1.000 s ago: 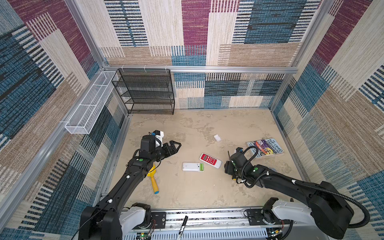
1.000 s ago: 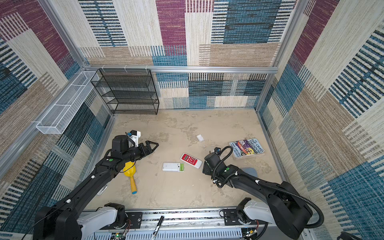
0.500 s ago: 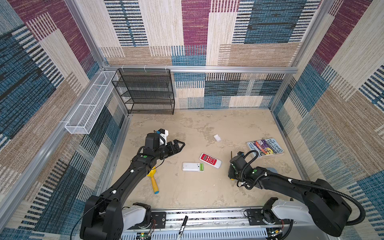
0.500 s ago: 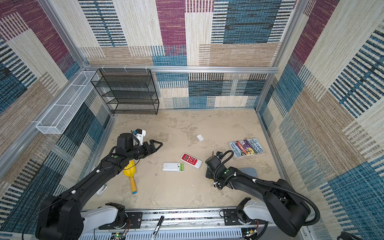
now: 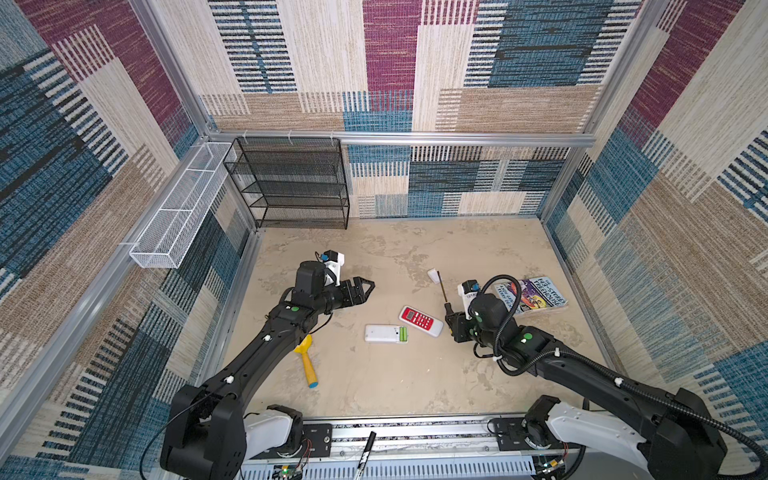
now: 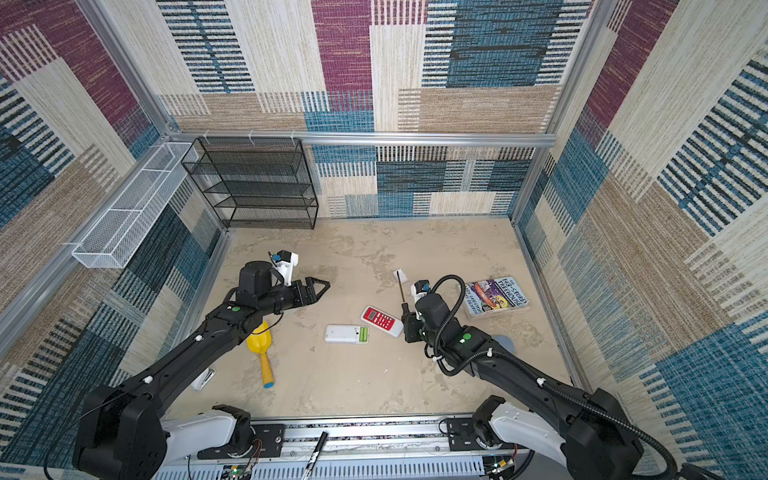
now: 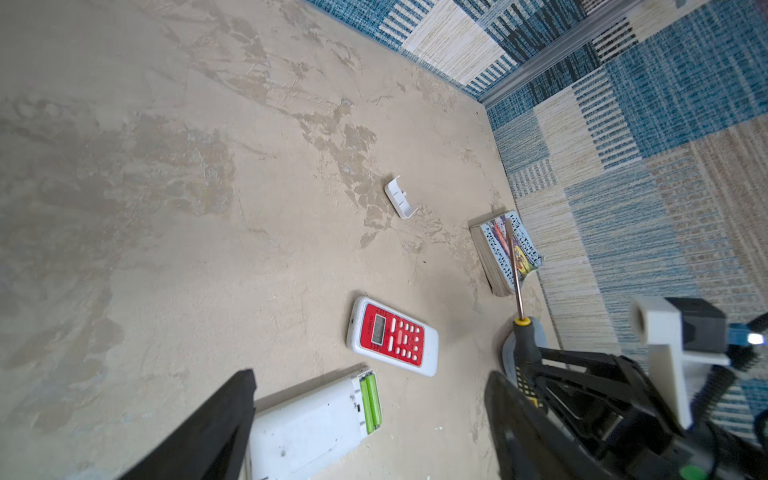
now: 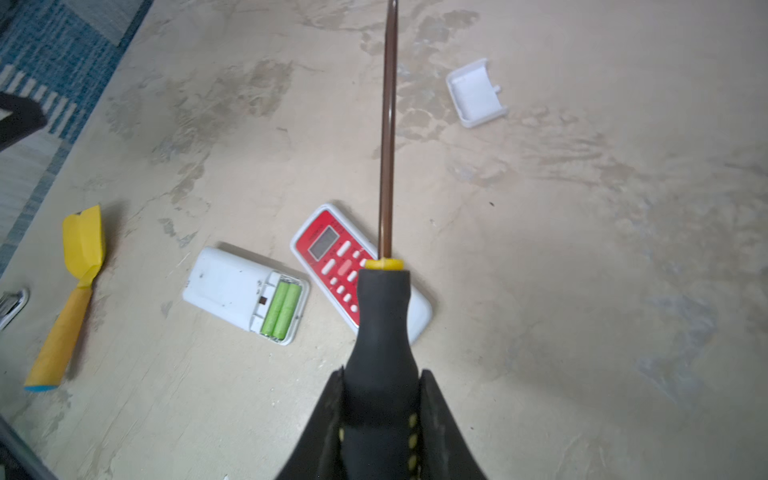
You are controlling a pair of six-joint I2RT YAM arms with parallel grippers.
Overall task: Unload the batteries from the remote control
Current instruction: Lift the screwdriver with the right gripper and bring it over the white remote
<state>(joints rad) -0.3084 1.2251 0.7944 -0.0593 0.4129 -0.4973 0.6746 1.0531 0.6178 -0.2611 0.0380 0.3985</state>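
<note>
Cover: we see the small white plastic lid (image 8: 478, 93) off, lying on the beige tabletop (image 5: 374, 395)
Left to do: two bright green batteries (image 8: 282, 309) sit in the white face-down remote (image 5: 380, 333); none out that we see
Jaws: left jaws spread, empty; right jaws pinching the black-handled screwdriver (image 8: 384, 316)

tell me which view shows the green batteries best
Right wrist view: the green batteries lie close, side by side in the white remote. Left wrist shows them smaller; both top views only a tiny green patch.
</note>
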